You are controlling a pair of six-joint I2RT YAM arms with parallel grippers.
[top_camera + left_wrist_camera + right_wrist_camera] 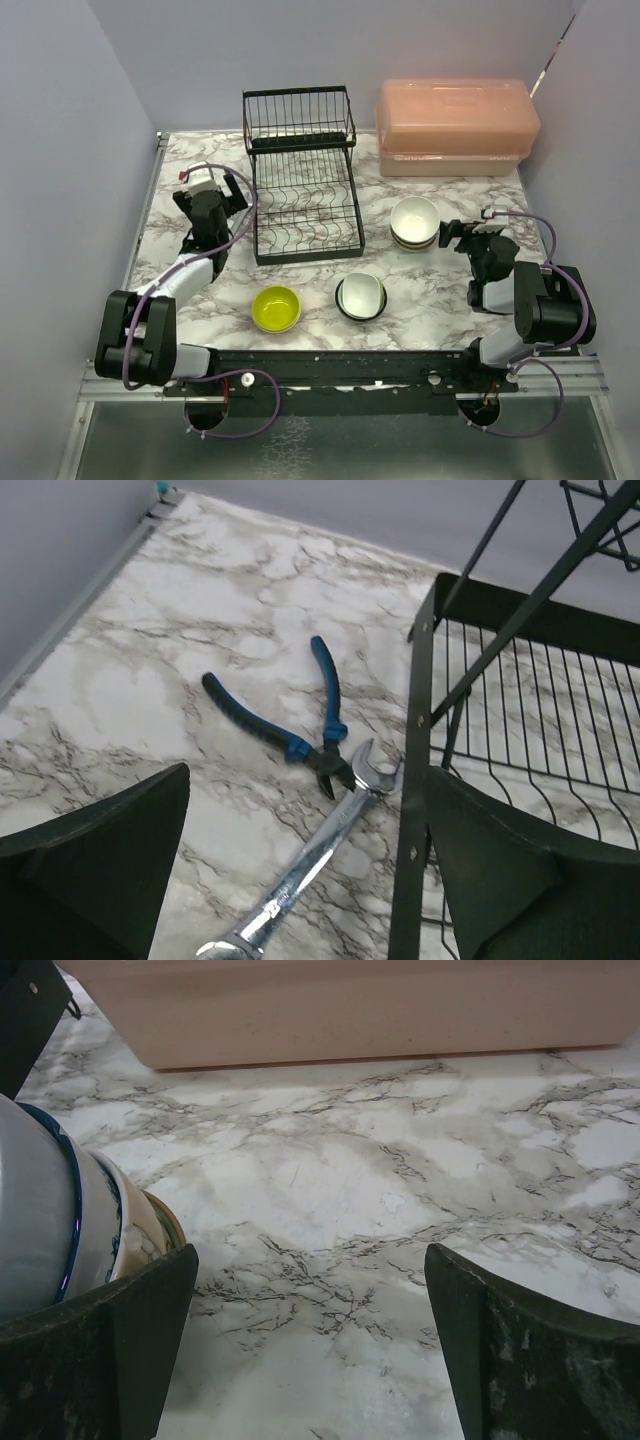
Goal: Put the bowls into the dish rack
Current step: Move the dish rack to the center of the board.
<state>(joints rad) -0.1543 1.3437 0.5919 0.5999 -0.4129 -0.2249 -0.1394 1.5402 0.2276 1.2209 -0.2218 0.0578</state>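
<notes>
A black wire two-tier dish rack stands at the back middle of the marble-patterned table, with no bowl in it. In front of the rack lie a yellow-green round bowl and, to that bowl's right, a white bowl nested in a dark-rimmed one. Right of the rack sits a stack of bowls with a white one on top, and behind it a pink translucent lidded box.

The left gripper hangs just left of the rack, fingers spread and holding nothing. Its wrist view shows blue-and-black-handled pliers and a silver wrench lying touching beside the rack's leg; from above the arm hides all but part of the wrench.

The right gripper is just right of the stack, jaws wide and empty. Its wrist view reveals blue-rimmed and patterned sides of the stacked bowls.
</notes>
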